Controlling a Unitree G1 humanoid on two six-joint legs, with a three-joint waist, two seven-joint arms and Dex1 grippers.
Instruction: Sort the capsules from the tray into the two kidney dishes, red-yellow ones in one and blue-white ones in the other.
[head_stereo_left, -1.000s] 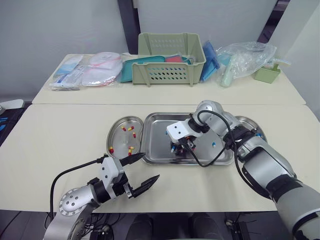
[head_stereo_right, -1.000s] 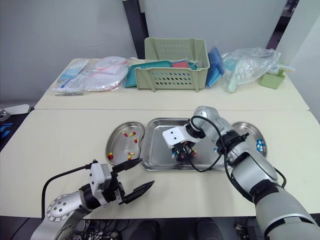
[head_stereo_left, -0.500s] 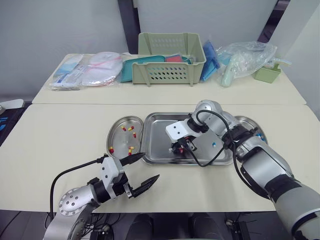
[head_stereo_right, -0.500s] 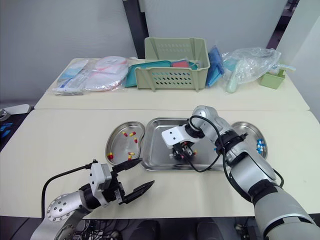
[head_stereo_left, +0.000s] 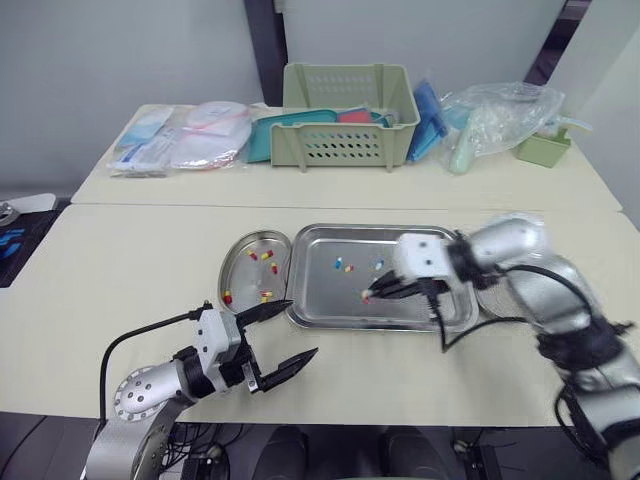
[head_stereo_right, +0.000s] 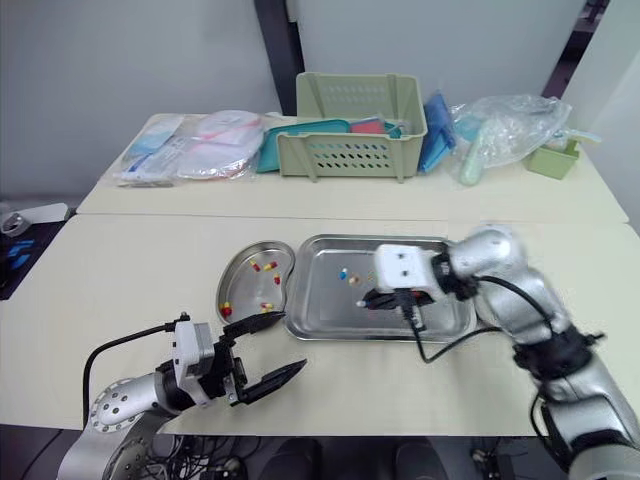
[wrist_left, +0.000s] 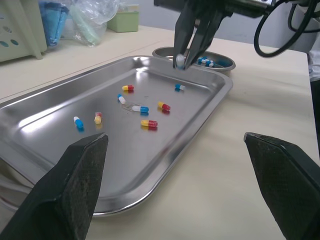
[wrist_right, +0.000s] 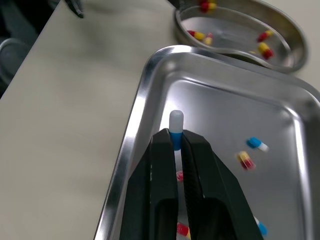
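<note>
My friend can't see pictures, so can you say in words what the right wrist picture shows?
The right gripper pinches a blue-white capsule by its blue end between its two black fingers, above the steel tray. A few loose capsules lie in the tray, and a kidney dish holding red-yellow capsules sits beside it.

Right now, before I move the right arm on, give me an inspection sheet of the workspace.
Surface: cream table, bare around the job's things.
Job's things: tray holds loose capsules of both colours; left dish holds red-yellow ones; right dish holds blue-white ones.
Clutter: basket, packets, bag and green box on the back table.
Grippers: right gripper shut on a blue-white capsule over the tray; left gripper open, holding nothing, near the table's front edge.
Cables: black left cable arcs off the left arm; black right cable loops over the tray's front rim.
Surroundings: grey wall; a person's feet and loose cables below the table's front edge; a black tray with a tape roll and blue things at the left.
</note>
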